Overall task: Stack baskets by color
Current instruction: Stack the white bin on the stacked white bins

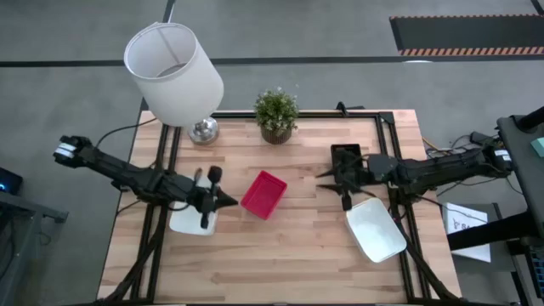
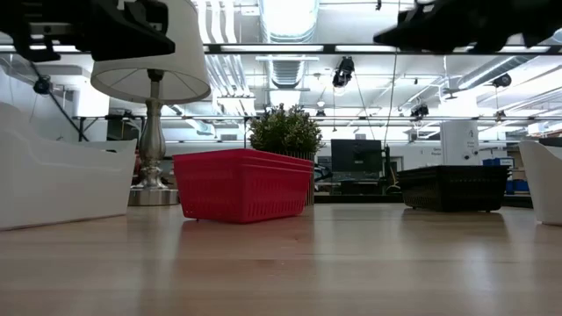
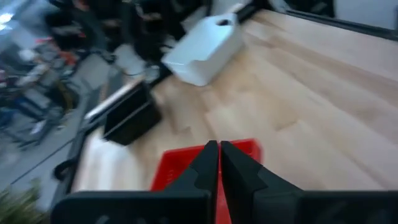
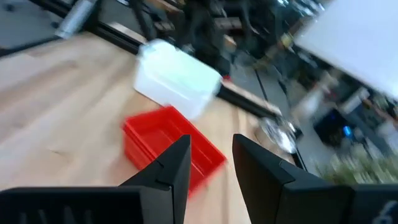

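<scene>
Risk: closed left pincer [image 1: 228, 201] beside red basket [image 1: 263, 194] may shove it; right pincer [image 1: 327, 176] part-open, empty.

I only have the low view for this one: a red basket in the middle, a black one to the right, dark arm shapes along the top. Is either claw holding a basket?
Observer: No. The left claw is shut on nothing, with its tips pointing at the red basket.
Operator: And the right one?
Observer: The right claw is open and empty, next to the black basket.
Operator: What are the white shapes at my edges?
Observer: A white basket lies under the left arm, and the other white basket lies by the right arm on the opposite side of the table.
</scene>
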Available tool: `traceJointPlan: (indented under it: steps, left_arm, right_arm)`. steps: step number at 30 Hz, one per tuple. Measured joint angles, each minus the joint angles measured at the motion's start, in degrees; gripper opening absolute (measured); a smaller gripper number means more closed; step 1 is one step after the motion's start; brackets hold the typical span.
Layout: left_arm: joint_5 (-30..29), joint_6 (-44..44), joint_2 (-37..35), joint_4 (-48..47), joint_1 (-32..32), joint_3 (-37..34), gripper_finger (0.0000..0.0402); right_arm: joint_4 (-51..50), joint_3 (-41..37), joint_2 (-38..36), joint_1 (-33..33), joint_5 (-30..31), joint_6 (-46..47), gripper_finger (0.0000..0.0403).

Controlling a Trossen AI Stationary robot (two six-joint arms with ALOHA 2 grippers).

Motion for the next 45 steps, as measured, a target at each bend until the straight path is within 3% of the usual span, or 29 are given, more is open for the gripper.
traceJointPlan:
  steps: [8,13,18,23,29,32,36,40,45]
  left_arm:
    - [-0.1,0.5,-14.1,0.0,3.3,-7.5,0.0001]
    - [-0.1,1.0,-17.9,5.8,3.3,-9.5,0.0001]
    - [-0.1,3.3,-17.8,9.4,3.3,-9.8,0.0001]
    - [-0.2,8.8,-17.5,11.7,3.3,-9.6,0.0001]
    - [-3.1,12.0,-17.4,18.9,3.3,-9.8,0.0001]
    - [-4.0,12.0,-17.4,22.3,3.3,-9.7,0.0001]
    - [-4.0,12.0,-17.5,26.1,3.3,-9.8,0.0001]
    - [-4.0,12.0,-17.5,26.5,3.3,-9.8,0.0001]
    - [-4.0,12.0,-17.5,26.5,3.3,-9.9,0.0001]
  right_arm:
    - [2.6,-3.0,0.0,-9.5,-9.6,3.6,0.0111]
    - [2.8,-2.4,0.0,-10.3,-9.8,8.2,0.0111]
    - [0.0,4.1,0.4,-7.7,-8.3,18.7,0.0111]
    - [-20.5,14.5,2.0,-1.3,-7.7,24.5,0.0111]
    - [-52.5,28.9,7.4,6.9,3.4,45.8,0.0111]
    - [-70.1,34.5,11.5,9.8,2.6,59.3,0.0111]
    - [-92.8,38.3,16.6,14.5,-4.0,65.9,0.0111]
    - [-100.8,39.2,20.2,21.0,-12.7,68.5,0.0115]
    - [-100.4,39.0,25.5,30.9,-16.2,64.8,0.0142]
